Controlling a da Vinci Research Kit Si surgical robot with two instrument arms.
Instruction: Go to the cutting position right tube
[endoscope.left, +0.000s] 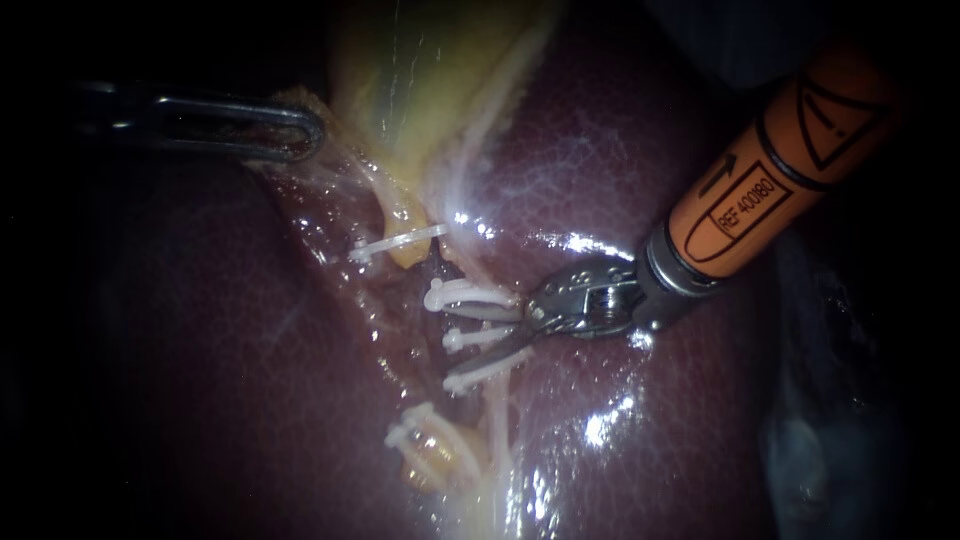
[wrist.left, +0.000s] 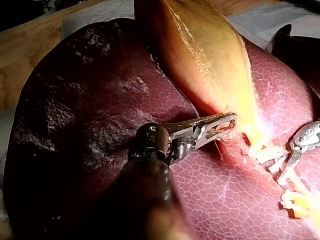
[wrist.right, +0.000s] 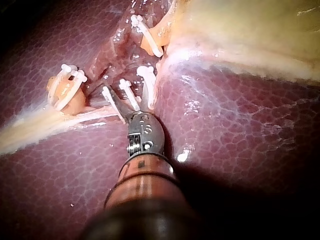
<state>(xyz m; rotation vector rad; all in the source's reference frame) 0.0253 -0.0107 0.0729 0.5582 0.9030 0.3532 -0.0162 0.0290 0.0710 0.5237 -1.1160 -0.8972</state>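
Right tube (endoscope.left: 494, 408) clipped, right instrument (endoscope.left: 497, 332) jaws open

Upper right in the endoscope frame, we wear an orange sleeve (endoscope.left: 770, 170) printed in black with a boxed label, an arrow and a warning triangle. A steel collar (endoscope.left: 665, 280) joins it to a silver hinged wrist (endoscope.left: 585, 300), and the right instrument (endoscope.left: 495, 332) ends in a thin-bladed tool. The left instrument (endoscope.left: 312, 130), upper left, has a grey, slotted, loop-shaped tool on a dark shaft (wrist.left: 150, 200).
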